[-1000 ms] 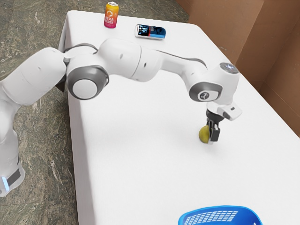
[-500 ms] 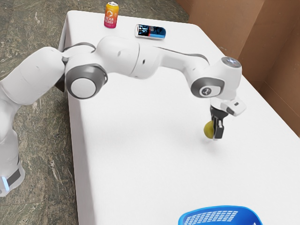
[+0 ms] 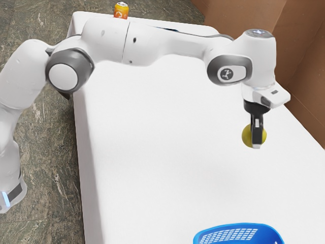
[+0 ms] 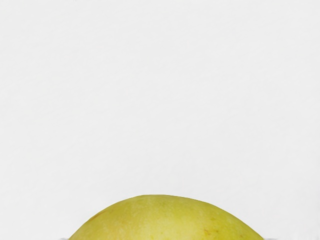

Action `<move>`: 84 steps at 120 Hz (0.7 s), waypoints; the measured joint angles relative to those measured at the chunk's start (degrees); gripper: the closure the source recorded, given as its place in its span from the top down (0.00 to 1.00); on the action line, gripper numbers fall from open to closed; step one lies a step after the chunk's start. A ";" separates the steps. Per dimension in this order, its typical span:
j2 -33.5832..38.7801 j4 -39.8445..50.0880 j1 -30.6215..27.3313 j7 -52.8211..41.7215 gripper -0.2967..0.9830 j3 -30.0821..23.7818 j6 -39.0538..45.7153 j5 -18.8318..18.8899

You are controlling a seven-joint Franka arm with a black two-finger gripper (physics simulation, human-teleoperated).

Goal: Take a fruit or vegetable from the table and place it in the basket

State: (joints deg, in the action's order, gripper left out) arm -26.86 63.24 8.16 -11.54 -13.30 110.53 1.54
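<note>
yellow-green fruit [image 3: 247,135] has risen with the pincer [image 3: 256,143], clasped between its 2 fingers

Yellow-green fruit [image 3: 246,136] with orange-brown flecks, black claw [image 3: 256,145], white bench [image 3: 152,152], blue latticed basket [image 3: 265,235] at the exterior view's five o'clock, yellow-orange can [image 3: 121,10] at eleven

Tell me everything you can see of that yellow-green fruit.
The fruit is round, its yellow-green skin smooth, with small orange-brown flecks on the rounded part that the wrist view shows. It looks whole. It sits between the fingers of the gripper, which grip it from two sides, above the white table, away from the blue basket.
</note>
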 joint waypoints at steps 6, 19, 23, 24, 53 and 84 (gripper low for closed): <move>0.82 0.64 0.06 -0.03 0.55 -1.97 -0.83 -0.05; 1.40 1.42 0.15 -0.04 0.55 -6.77 -2.05 -0.16; 1.42 1.49 0.67 -0.03 0.55 -7.80 -2.29 -0.17; 1.42 1.51 0.88 -0.02 0.55 -7.98 -2.34 -0.18; 1.42 2.82 7.30 0.08 0.55 -9.34 -2.93 -0.27; 0.81 3.92 12.88 0.15 0.54 -10.26 -2.05 -0.47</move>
State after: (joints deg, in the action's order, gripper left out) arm -26.05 67.16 21.04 -11.39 -23.56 108.47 1.07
